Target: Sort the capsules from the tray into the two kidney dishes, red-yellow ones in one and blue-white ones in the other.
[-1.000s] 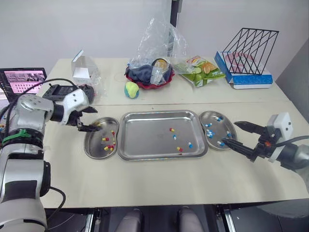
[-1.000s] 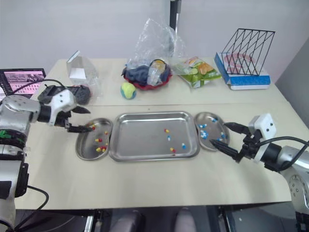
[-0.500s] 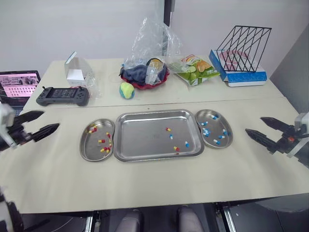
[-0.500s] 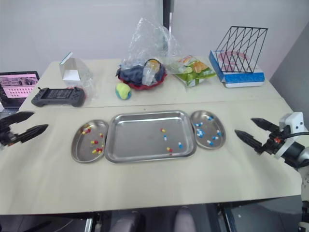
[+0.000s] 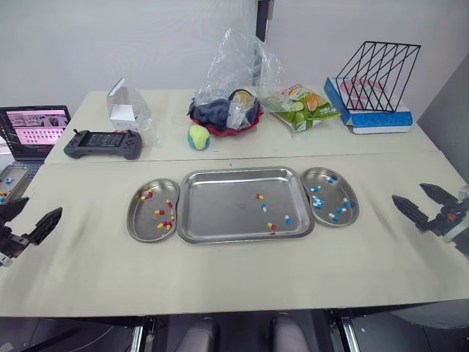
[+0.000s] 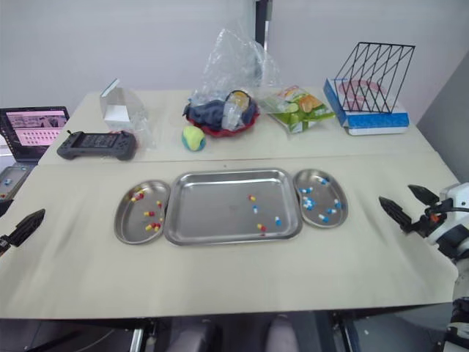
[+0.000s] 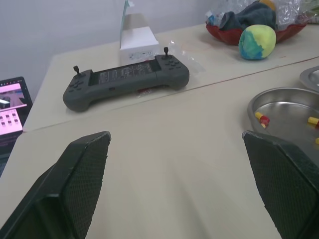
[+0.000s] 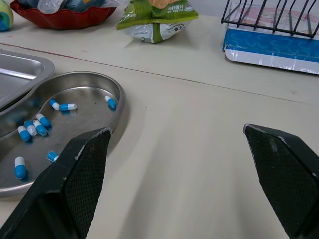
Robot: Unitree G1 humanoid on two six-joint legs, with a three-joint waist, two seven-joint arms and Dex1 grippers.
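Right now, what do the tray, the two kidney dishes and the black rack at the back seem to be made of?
The tray looks like stainless steel, brushed-shiny: its floor mirrors the light. The left kidney dish and right kidney dish look the same silvery metal, with reflections on their walls. The rack is thin black wire, probably coated metal; matte.
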